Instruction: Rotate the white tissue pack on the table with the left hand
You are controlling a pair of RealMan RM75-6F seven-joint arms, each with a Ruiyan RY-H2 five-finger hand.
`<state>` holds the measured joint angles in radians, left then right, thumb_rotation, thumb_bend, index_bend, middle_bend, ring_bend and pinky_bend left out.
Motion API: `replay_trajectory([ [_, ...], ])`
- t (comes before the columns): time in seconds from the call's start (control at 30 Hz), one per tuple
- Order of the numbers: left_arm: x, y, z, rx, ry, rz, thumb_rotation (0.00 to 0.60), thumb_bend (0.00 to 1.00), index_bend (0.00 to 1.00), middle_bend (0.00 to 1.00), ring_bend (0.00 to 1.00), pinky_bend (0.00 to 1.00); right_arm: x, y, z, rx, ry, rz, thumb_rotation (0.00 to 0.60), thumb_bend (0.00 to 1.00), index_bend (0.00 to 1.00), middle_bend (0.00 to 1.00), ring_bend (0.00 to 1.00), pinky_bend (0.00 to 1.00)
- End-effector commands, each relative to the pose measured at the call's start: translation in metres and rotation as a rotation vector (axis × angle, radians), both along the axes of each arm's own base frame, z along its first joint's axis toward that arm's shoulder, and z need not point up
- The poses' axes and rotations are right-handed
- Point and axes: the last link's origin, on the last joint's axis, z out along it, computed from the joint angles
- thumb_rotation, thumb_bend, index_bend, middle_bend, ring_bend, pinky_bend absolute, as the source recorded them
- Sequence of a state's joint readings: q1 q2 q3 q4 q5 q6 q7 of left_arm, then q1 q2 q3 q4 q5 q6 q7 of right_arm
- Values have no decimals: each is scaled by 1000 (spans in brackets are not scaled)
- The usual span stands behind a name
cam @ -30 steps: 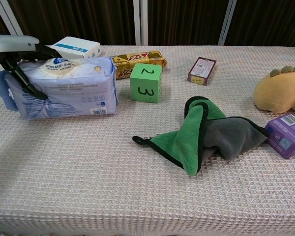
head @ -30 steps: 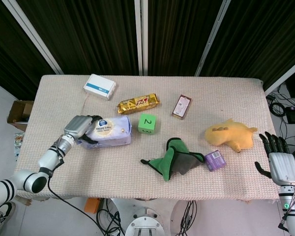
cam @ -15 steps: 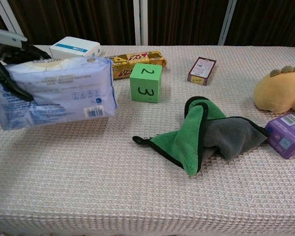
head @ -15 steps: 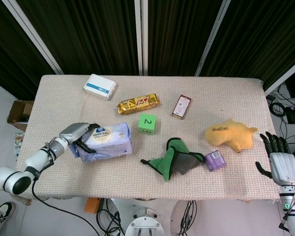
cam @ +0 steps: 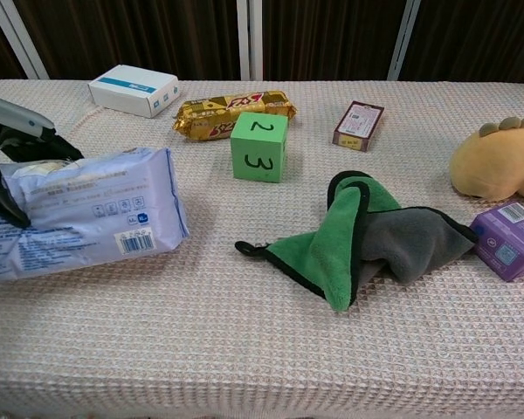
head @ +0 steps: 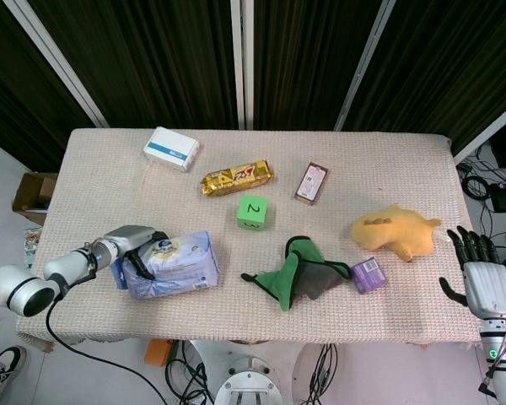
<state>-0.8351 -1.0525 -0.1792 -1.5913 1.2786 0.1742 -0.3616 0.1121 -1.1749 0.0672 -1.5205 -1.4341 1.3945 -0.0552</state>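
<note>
While the left hand (head: 133, 250) grips the white soft plastic tissue pack (head: 170, 265) by its end at nine o'clock, dark fingers (cam: 2, 188) wrapped over that short edge, the turn looks to be under way and is best carried through slowly, pivoting about the wrist so the pack swings flat over the woven beige bench (head: 236, 312) instead of dragging and crumpling its loose wrapper. The pack sits at the near-left part of the bench, at about eight o'clock from the green numbered foam cube (head: 251, 211) and well apart from it, so there is free room for the sweep on that side. Its long axis runs nearly from nine to three o'clock in the head view, tipped slightly so the free end points toward about two o'clock; in the chest view the printed face with the barcode looks toward the camera and the free end appears a touch raised, though I cannot tell whether the underside fully touches the cloth. A firm hold on the end matters, since the soft pack can sag or slip as it swings. The right hand (head: 482, 278) hangs off the bench edge at four o'clock, fingers spread and holding nothing, and should keep clear, as should the crumpled green and grey cloth (head: 299, 277) near the middle
</note>
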Motion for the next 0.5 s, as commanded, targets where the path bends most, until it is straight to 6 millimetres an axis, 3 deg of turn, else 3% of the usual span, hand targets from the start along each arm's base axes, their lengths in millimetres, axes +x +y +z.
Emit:
replay_trajectory([
  [0.03,0,3,2,134,-98,-30,600,210,26,7,51,269,-1,0,-2,5,-1,0,600,198,0,0,0,0],
  [0.2,1,3,10,234,-143,-88,600,191,3,0,11,224,0,-1,-3,7,-2,4,600,199,0,0,0,0],
  [0.5,-3,5,0,309,-186,-83,600,172,0,0,0,203,1,2,-5,9,0,7,600,199,0,0,0,0],
])
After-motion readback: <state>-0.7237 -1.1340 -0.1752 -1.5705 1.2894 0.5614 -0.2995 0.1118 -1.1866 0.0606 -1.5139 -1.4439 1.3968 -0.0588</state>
